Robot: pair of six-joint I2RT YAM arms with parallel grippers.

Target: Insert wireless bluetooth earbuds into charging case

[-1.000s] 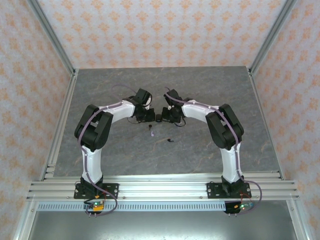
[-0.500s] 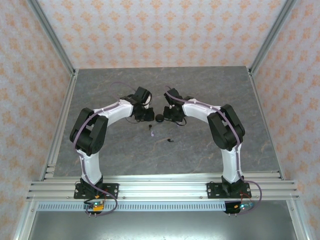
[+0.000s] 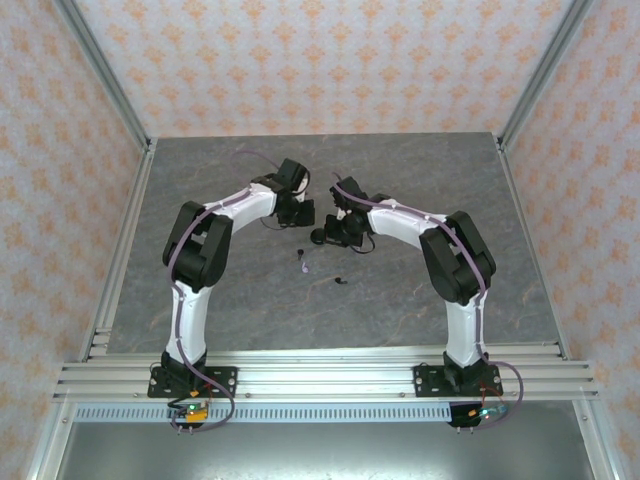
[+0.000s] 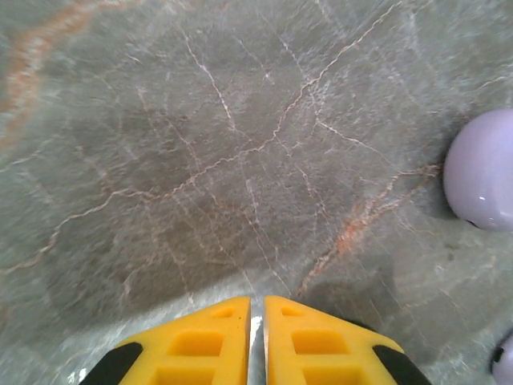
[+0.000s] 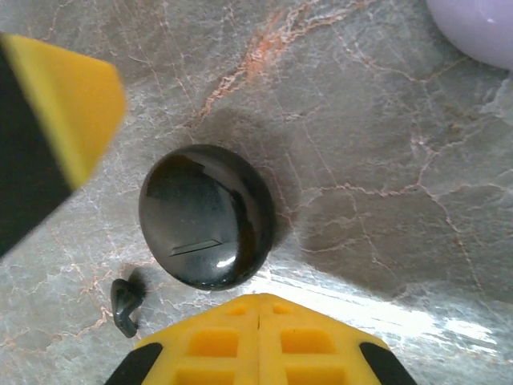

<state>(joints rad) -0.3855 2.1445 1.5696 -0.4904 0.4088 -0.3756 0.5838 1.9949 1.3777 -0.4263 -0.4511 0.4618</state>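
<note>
Both claws are pressed together and empty near the middle of the counter (image 4: 200, 160): the left claw (image 4: 256, 311) has a lilac puck (image 4: 481, 172) off to one side, the right claw (image 5: 258, 311) sits just short of a black puck (image 5: 207, 216). A black earbud (image 5: 124, 305) lies loose just beside that puck; another tiny dark piece (image 3: 340, 279) rests nearer the counter's near edge.

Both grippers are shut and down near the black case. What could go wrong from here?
1. The right gripper hangs shut just beside the black case, whose lid looks closed; a nudge could slide it instead of opening it.
2. The tiny black earbud lies loose next to the case and could be swept away.
3. The left gripper is close by, so the two might collide.
</note>
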